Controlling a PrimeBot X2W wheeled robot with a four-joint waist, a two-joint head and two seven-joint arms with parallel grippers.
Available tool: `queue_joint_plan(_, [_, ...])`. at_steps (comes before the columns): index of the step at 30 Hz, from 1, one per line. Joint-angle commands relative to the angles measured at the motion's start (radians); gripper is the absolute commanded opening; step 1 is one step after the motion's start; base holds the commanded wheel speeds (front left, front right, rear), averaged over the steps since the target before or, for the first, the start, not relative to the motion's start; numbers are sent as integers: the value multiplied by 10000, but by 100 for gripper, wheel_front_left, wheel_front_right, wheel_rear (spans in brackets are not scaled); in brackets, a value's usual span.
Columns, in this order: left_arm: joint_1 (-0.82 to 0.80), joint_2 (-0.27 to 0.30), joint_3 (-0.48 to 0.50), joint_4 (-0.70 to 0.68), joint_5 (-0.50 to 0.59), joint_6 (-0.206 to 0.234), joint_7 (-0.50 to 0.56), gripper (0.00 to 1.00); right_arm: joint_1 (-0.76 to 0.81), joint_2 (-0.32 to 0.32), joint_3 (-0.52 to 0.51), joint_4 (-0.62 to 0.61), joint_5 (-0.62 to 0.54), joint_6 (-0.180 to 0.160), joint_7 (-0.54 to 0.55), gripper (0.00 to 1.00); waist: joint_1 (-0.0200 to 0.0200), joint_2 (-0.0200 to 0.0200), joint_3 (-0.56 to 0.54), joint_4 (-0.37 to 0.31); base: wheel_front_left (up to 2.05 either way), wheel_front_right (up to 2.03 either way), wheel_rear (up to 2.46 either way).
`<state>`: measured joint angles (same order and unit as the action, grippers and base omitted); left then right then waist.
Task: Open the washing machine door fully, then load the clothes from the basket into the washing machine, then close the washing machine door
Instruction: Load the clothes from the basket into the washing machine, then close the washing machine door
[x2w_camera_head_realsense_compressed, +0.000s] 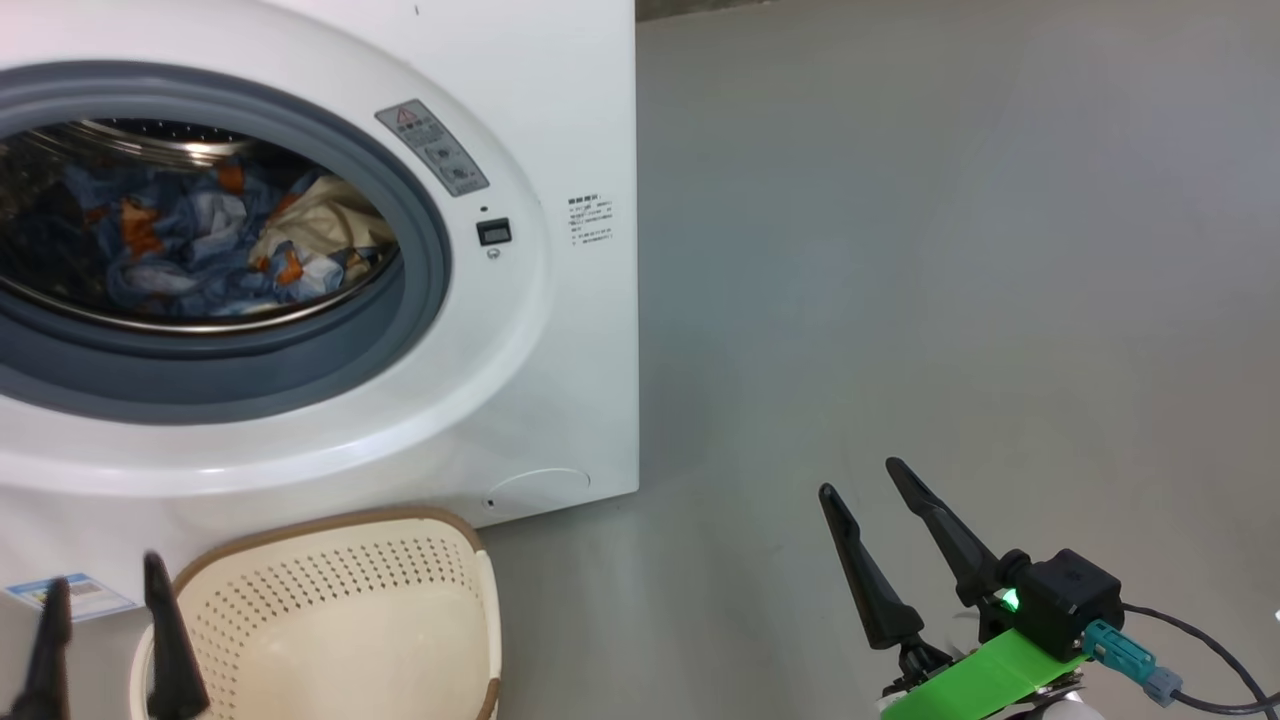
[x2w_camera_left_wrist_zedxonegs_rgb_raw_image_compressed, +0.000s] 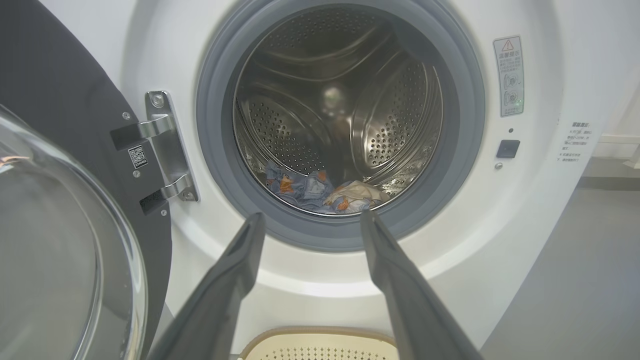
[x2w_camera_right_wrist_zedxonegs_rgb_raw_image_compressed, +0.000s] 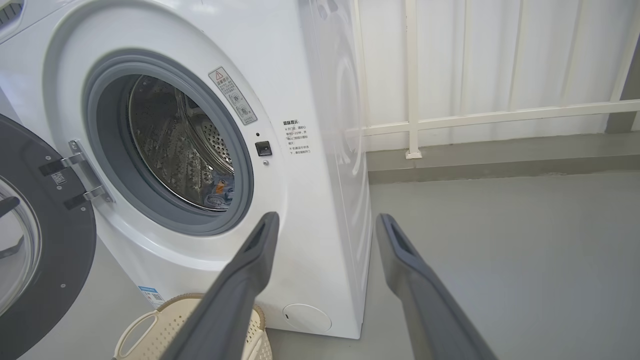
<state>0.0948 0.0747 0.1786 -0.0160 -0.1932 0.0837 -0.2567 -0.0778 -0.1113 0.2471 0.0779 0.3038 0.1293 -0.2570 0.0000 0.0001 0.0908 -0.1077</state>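
Observation:
The white washing machine (x2w_camera_head_realsense_compressed: 560, 330) stands with its round opening bare. Its black-rimmed door (x2w_camera_left_wrist_zedxonegs_rgb_raw_image_compressed: 65, 165) with the glass bowl is swung out to the left on its hinge (x2w_camera_left_wrist_zedxonegs_rgb_raw_image_compressed: 167, 145); it also shows in the right wrist view (x2w_camera_right_wrist_zedxonegs_rgb_raw_image_compressed: 47, 240). The clothes (x2w_camera_head_realsense_compressed: 215, 245), blue with orange patches and a cream piece, lie on the drum floor (x2w_camera_left_wrist_zedxonegs_rgb_raw_image_compressed: 325, 192). The cream basket (x2w_camera_head_realsense_compressed: 340, 620) sits on the floor below the opening, with nothing seen inside. My left gripper (x2w_camera_head_realsense_compressed: 100, 590) is open over the basket's left rim. My right gripper (x2w_camera_head_realsense_compressed: 860, 478) is open over bare floor to the right.
Grey floor (x2w_camera_head_realsense_compressed: 950, 300) stretches to the right of the machine. A white railing and pale wall (x2w_camera_right_wrist_zedxonegs_rgb_raw_image_compressed: 500, 90) run behind it. A blue label (x2w_camera_head_realsense_compressed: 75, 595) and a round service flap (x2w_camera_head_realsense_compressed: 540, 490) mark the machine's lower front.

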Motion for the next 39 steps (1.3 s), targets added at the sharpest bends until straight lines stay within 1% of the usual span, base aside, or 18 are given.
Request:
queue_joint_plan(1, [103,92,290,-361,50,72,-51,100,69,-30,252,-229,26,14,-48,100,0,-1,-115,-20,0,0,0])
queue_joint_plan(8, [1091,-82,39,-753,107,171,-51,100,291,-87,196,-169,-9,14,-48,100,0,-1,-499,-104,0,0,0])
queue_joint_plan(14, [1535,-140,-32,-982,137,270,-51,100,430,-135,181,-141,-39,14,-48,100,0,-1,-710,-141,0,0,0])
queue_joint_plan(18, [1771,-175,-119,-1127,-93,169,-51,100,494,-134,166,-154,-89,14,-48,100,0,-1,-775,-146,0,0,0])
queue_joint_plan(29, [1807,-201,-103,-1058,70,267,-51,100,558,-118,78,-153,-148,14,-48,100,0,-1,-786,-45,0,0,0])
queue_joint_plan(39, [1737,-214,-122,-983,72,252,-51,100,549,-102,11,-142,-174,14,-48,100,0,-1,-770,75,0,0,0])
